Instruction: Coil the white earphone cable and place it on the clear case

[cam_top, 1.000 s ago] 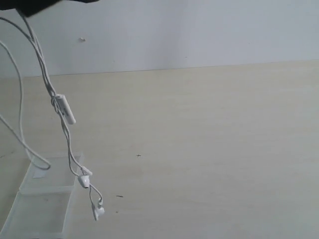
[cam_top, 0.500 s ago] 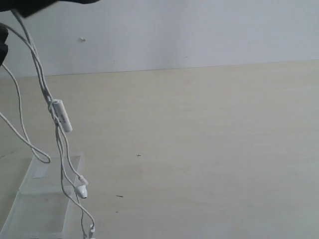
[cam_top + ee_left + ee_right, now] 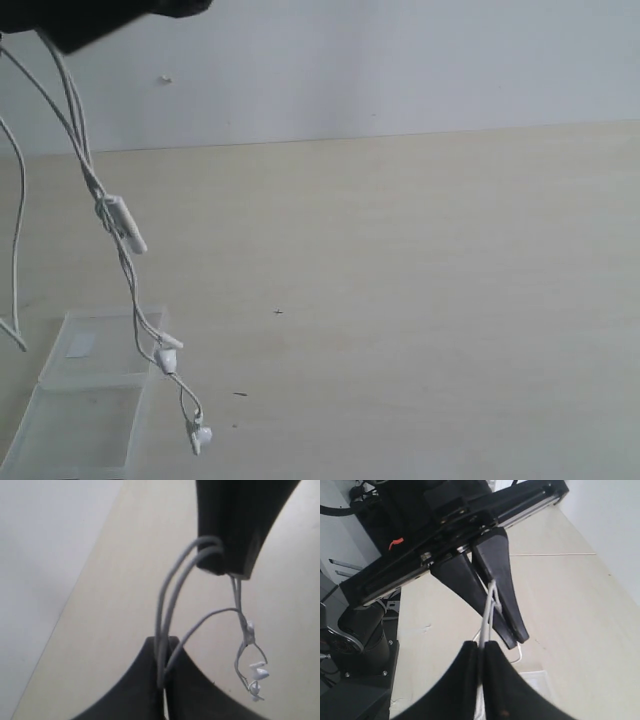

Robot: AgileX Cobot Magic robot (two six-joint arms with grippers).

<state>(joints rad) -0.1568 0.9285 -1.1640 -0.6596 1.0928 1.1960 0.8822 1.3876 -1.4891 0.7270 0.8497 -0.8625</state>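
A pale, wood-patterned bench [image 3: 450,300] fills most of the exterior view. Behind it stands a plain whitish wall [image 3: 400,70], and the two meet in a straight line. A small light mark [image 3: 166,79] sits on the wall. Two tiny dark specks lie on the bench, one [image 3: 278,312] farther back, the other [image 3: 240,394] nearer the front.

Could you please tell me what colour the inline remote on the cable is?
The inline remote is white; exterior view shows it best.
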